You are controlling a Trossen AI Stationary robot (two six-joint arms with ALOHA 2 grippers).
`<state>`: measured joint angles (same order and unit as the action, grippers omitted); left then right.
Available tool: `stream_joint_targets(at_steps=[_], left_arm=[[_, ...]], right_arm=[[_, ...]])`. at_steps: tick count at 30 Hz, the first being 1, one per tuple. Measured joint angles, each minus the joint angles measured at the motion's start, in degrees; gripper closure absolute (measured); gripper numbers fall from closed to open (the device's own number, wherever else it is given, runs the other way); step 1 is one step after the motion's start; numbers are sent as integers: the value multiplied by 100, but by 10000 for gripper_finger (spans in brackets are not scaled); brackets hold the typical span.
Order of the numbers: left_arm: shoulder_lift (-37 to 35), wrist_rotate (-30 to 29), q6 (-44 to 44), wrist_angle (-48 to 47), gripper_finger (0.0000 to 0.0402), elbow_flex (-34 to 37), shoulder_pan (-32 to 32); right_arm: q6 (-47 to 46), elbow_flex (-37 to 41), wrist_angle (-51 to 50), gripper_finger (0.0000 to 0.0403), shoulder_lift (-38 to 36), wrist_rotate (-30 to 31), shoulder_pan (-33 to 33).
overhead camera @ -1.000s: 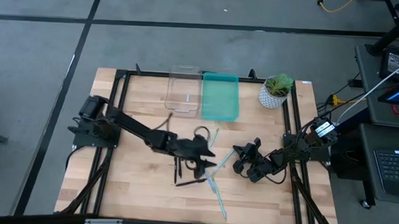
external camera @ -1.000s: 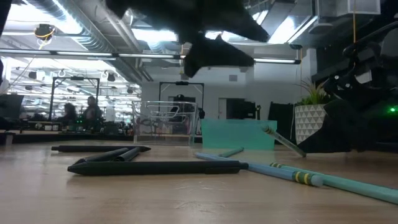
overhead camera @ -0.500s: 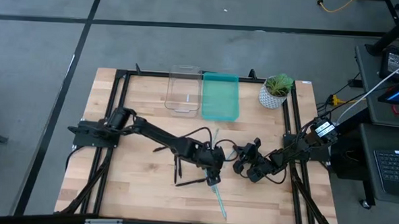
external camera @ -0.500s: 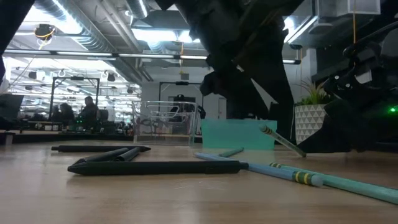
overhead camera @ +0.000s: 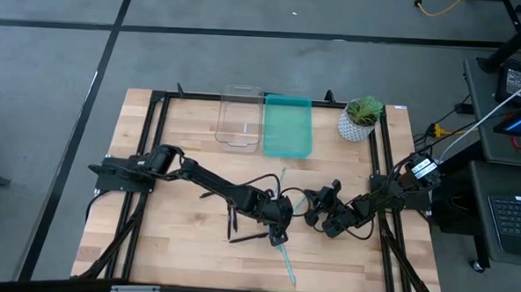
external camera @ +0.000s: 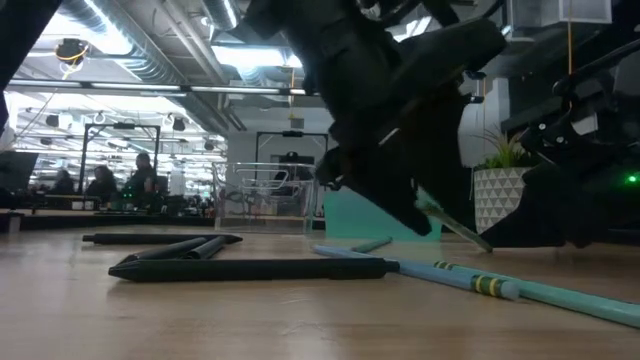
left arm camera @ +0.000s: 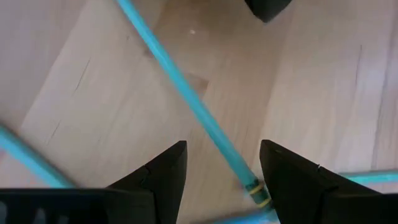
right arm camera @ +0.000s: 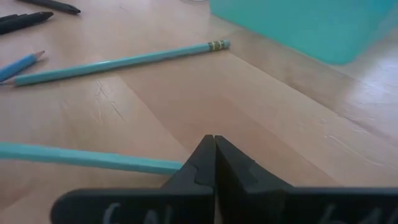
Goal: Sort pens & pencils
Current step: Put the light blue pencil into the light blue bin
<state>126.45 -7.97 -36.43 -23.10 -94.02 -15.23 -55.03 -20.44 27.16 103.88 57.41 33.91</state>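
Observation:
Teal pencils (overhead camera: 287, 263) and black pens (overhead camera: 248, 239) lie scattered on the wooden table's middle. My left gripper (overhead camera: 280, 228) hangs open, tipped down, low over the teal ones. One teal pencil (left arm camera: 186, 99) runs slantwise between its two fingers (left arm camera: 168, 171) in the left wrist view, with no touch showing. My right gripper (overhead camera: 312, 201) rests shut just right of it, near the table. In its wrist view a teal pencil (right arm camera: 87, 157) ends right at its fingertips (right arm camera: 214, 149), and another (right arm camera: 124, 61) lies beyond. My right gripper is shut, and a teal pencil's end (right arm camera: 177, 165) runs up to its fingers from the side. I cannot tell whether they touch. My left gripper touches nothing.
A clear container (overhead camera: 239, 119) and a teal tray (overhead camera: 288, 125) stand side by side at the far edge, and a potted plant (overhead camera: 360, 118) sits at the far right. Black frame rails (overhead camera: 150, 159) run along both table sides. Black pens (external camera: 250, 268) lie left of the pencils.
My left gripper has moved toward the table's right and near edge and sunk lower, tipping further downward. It now stands over the teal pencils close to my right gripper, still open. The pens and pencils have kept their places.

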Motion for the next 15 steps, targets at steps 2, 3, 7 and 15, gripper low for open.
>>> stream_joint_targets(at_steps=[2,3,7,15], left_arm=[[-8,-41,-60,24,205,-2,1],[-9,-62,-60,22,205,-2,2],[-7,-38,-56,4,205,-2,8],[219,-7,84,-7,222,-6,99]], right_arm=[[0,10,-9,400,0,4,2],[-1,10,-8,400,0,5,0],[-2,10,-20,400,2,9,0],[-2,10,-18,400,2,2,0]])
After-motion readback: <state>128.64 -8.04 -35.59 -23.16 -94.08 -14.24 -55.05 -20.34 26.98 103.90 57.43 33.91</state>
